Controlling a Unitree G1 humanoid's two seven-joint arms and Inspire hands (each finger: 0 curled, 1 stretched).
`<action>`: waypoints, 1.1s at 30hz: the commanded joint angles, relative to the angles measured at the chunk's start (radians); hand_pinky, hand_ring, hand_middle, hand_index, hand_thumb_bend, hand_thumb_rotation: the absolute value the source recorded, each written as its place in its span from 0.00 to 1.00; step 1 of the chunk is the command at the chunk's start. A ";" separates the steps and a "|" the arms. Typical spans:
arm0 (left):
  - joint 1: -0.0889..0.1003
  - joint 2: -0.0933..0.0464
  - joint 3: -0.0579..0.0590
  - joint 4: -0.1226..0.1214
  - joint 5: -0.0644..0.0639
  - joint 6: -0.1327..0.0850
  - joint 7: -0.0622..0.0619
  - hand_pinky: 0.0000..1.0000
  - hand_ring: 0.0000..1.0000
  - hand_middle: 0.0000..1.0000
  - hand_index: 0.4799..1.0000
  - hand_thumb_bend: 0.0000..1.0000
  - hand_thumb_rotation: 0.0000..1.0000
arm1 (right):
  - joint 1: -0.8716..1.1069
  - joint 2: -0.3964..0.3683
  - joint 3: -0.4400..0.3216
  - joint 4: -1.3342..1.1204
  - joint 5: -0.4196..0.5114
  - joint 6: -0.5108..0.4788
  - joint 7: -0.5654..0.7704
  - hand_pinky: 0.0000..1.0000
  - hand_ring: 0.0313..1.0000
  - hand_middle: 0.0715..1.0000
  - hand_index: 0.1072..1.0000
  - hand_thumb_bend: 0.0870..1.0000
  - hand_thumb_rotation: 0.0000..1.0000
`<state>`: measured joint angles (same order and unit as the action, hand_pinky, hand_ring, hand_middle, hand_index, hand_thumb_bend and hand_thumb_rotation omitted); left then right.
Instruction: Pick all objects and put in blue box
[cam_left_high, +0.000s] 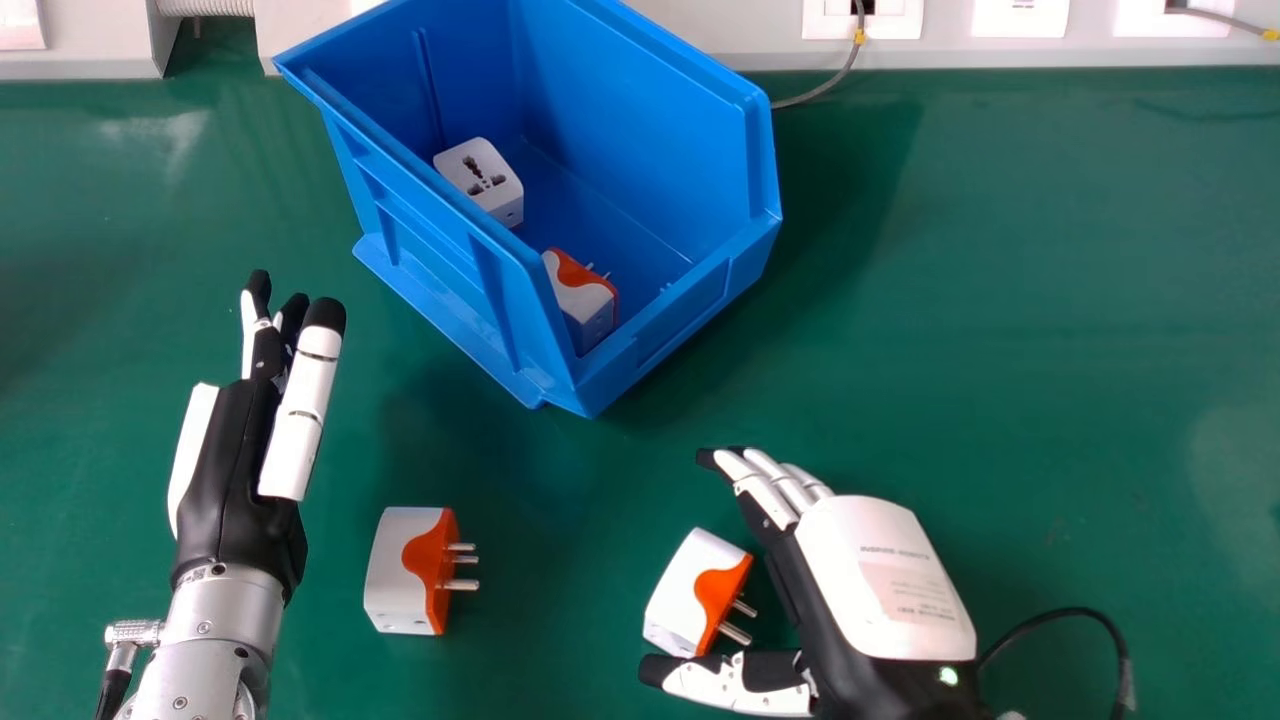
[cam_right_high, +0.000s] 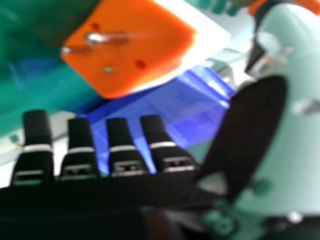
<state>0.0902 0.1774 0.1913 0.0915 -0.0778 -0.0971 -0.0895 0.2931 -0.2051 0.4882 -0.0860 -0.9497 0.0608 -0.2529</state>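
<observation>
Before you lies a green table (cam_left_high: 1000, 300), backed by a pale wall panel (cam_left_high: 90, 68). Along the back, left to right, you see a ridged hose (cam_left_high: 205, 7), then the blue box (cam_left_high: 640, 120), set at an angle on the table, then a thin grey cable (cam_left_high: 846, 70) among white sockets (cam_left_high: 1020, 15).

Count four adapters in sight: two in the box, two on the table. In the box, the white adapter (cam_left_high: 478, 178) sits to the left, its socket face upward; the boxed orange-and-white adapter (cam_left_high: 585, 295) lies to its right, by the near corner. On the table, the left table adapter (cam_left_high: 395, 570) lies between your two hands, its prongs pointing right; the right table adapter (cam_left_high: 690, 590) lies beside your right hand, between thumb and fingers.

Your left hand (cam_left_high: 230, 470) is over the table at the left, its fingers extended, slightly apart, and grasping nothing. Your right hand (cam_left_high: 885, 580) has its fingers nearly straight, side by side, with narrow gaps between them, and its thumb held well away. The thumb tip lies close against the right table adapter; whether they touch, you cannot tell. That adapter's prongs face the palm.
</observation>
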 joint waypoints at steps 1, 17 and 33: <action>-0.008 0.008 0.002 -0.011 -0.003 -0.011 -0.007 1.00 1.00 1.00 1.00 0.49 0.92 | -0.029 0.010 0.006 0.009 -0.002 0.009 0.003 0.75 0.86 0.88 0.85 0.52 0.48; -0.013 0.008 0.010 -0.001 -0.003 -0.024 -0.020 1.00 1.00 1.00 1.00 0.50 0.93 | -0.113 0.039 0.036 0.107 0.006 0.085 0.033 0.76 0.86 0.86 0.83 0.52 0.43; 0.008 0.009 0.011 -0.042 -0.006 0.003 -0.024 1.00 1.00 1.00 1.00 0.52 0.94 | -0.136 0.018 0.076 0.120 -0.021 0.168 0.128 0.76 0.84 0.85 0.82 0.53 0.26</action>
<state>0.0964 0.1778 0.2008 0.0799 -0.0805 -0.0917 -0.1098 0.1452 -0.1772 0.5559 0.0200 -0.9814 0.2103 -0.1711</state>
